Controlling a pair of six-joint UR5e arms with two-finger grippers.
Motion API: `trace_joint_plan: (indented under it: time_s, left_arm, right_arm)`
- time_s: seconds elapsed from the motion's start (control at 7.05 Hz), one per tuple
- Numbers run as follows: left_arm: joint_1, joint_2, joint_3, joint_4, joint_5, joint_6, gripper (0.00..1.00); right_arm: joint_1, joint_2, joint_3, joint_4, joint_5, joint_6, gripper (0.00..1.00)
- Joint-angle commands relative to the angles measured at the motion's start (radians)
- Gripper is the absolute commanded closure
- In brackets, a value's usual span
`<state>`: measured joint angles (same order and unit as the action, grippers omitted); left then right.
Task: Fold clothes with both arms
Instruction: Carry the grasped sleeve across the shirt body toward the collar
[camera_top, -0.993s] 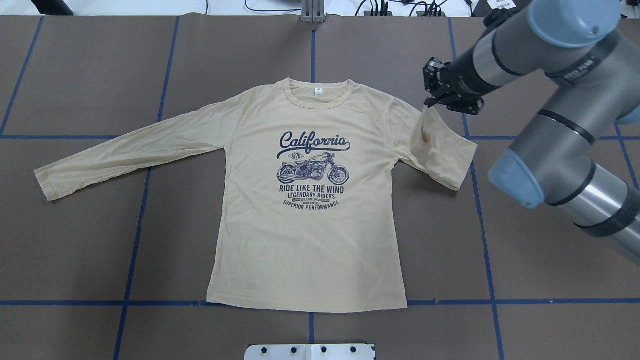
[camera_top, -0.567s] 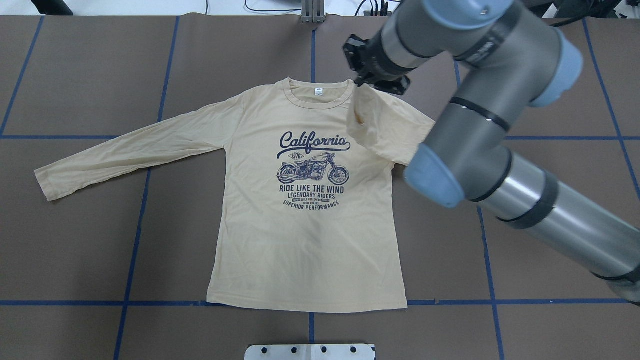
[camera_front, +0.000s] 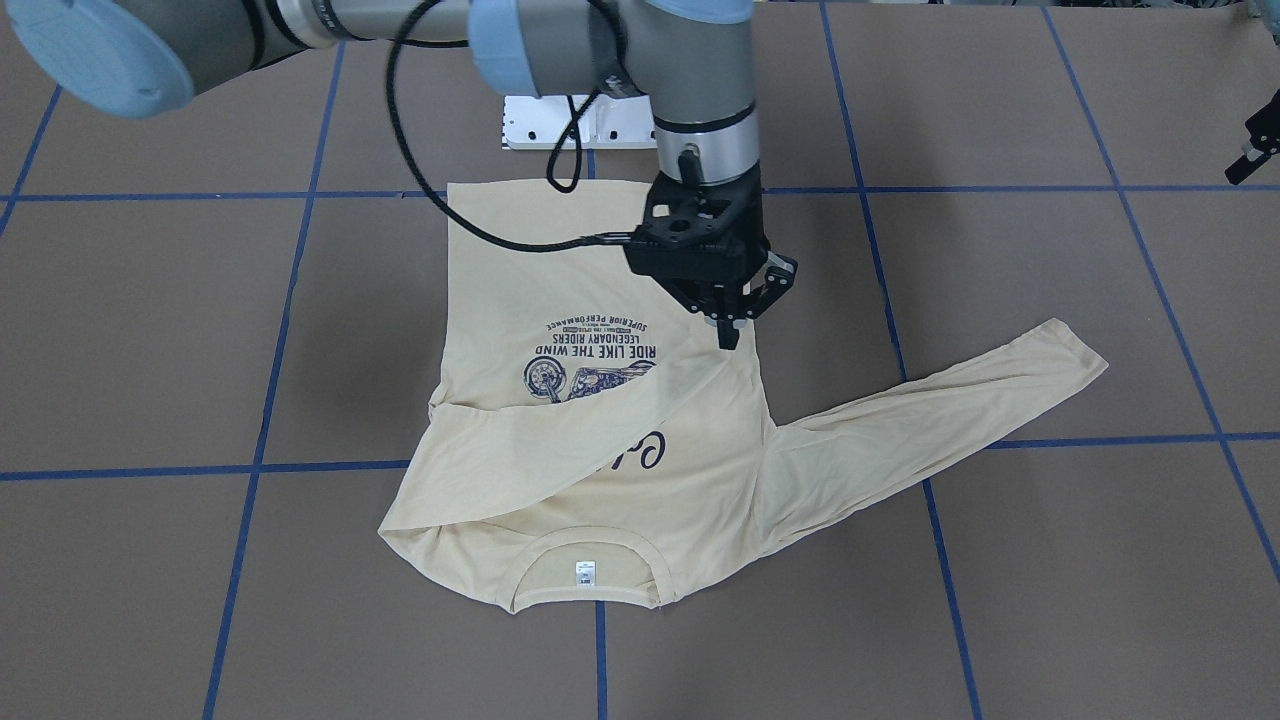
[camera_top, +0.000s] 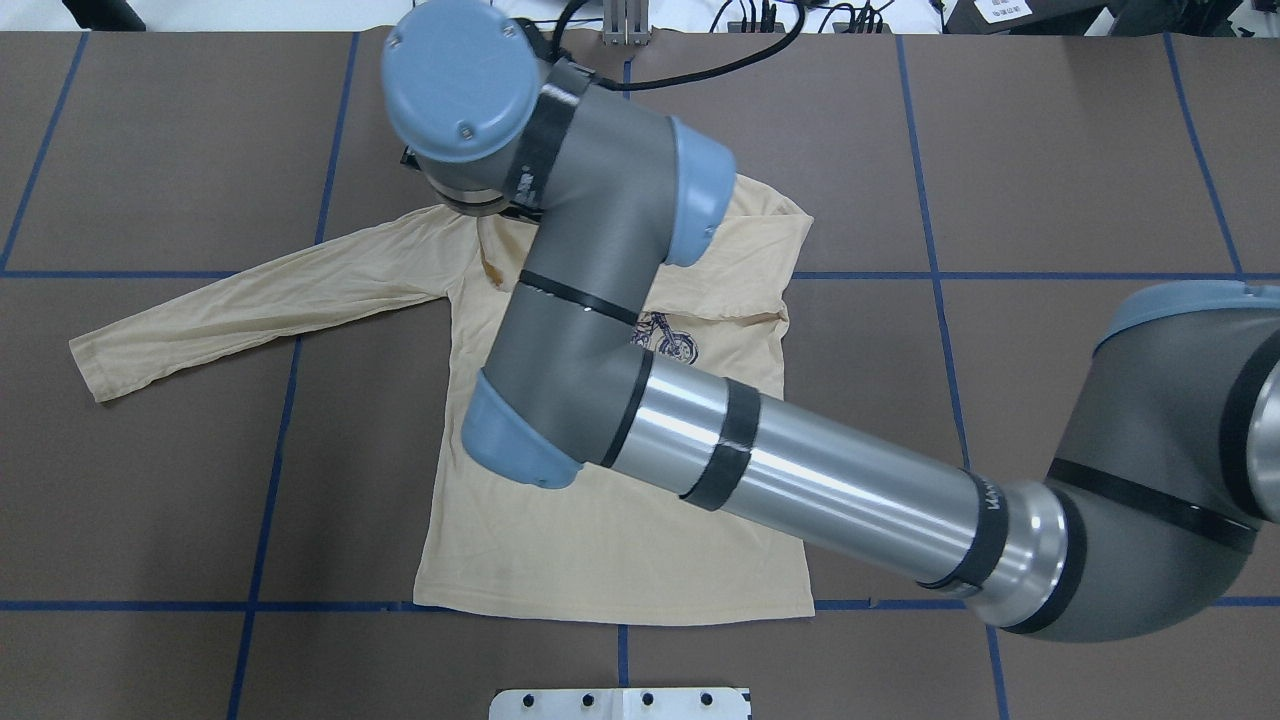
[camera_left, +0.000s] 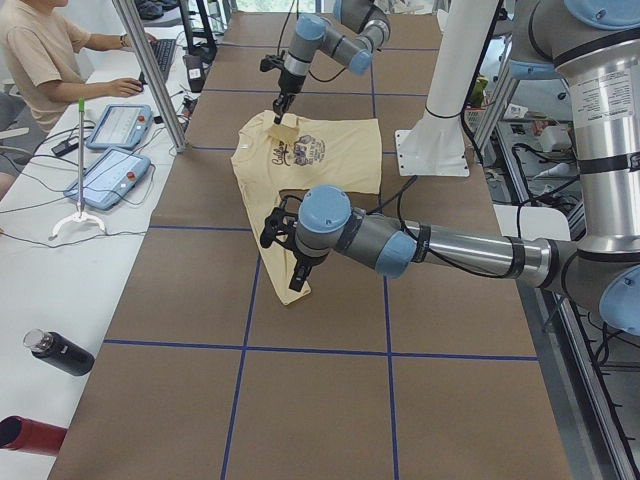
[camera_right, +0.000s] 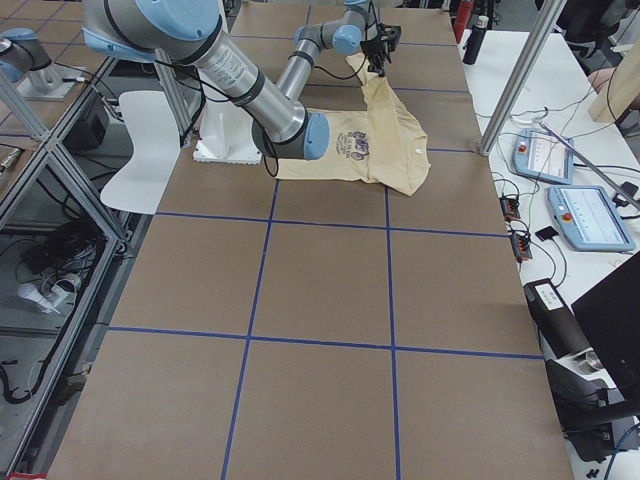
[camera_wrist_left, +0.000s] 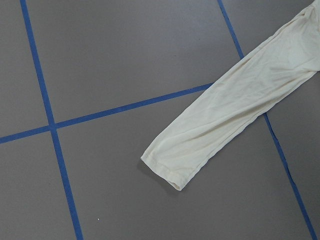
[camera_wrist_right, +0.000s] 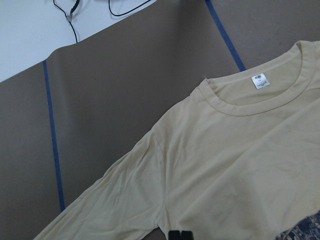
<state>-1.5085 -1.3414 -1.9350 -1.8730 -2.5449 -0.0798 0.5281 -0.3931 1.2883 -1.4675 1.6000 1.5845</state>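
right end effector (camera_front: 728, 332) clenched on T-shirt (camera_front: 520, 270) sleeve | left end effector (camera_front: 1250, 160) (right frame edge): grip unclear | overhead view hides the pinch

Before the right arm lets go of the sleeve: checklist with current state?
1. right gripper pinching the right sleeve at its cuff: ok.
2. Right sleeve drawn across the T-shirt chest, over part of the print: ok; the cuff is not yet down.
3. left sleeve flat and spread out: ok.
4. left gripper off the cloth: ok; open or shut: cannot tell.
5. hem flat: ok.
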Motion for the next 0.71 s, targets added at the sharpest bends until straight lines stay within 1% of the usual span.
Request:
trace_joint_plan:
  time_s: [0.0, 0.14, 0.28, 0.43, 0.57]
  left_arm:
    - [0.001, 0.001, 0.001, 0.000, -0.002, 0.000, 0.00]
    - [0.001, 0.001, -0.001, 0.000, -0.002, 0.000, 0.00]
    - [0.001, 0.001, -0.001, 0.000, -0.002, 0.000, 0.00]
    - [0.001, 0.001, -0.001, 0.000, -0.002, 0.000, 0.00]
    - [0.001, 0.002, -0.002, 0.000, -0.002, -0.001, 0.00]
  right_arm:
    - [-0.040, 0.043, -0.229, 0.218, -0.077, -0.006, 1.00]
    - [-0.040, 0.059, -0.260, 0.267, -0.077, -0.006, 1.00]
    - [-0.040, 0.107, -0.318, 0.277, -0.075, -0.005, 1.00]
    - [-0.039, 0.140, -0.378, 0.332, -0.077, -0.003, 1.00]
    - [-0.039, 0.146, -0.423, 0.405, -0.078, -0.003, 1.00]
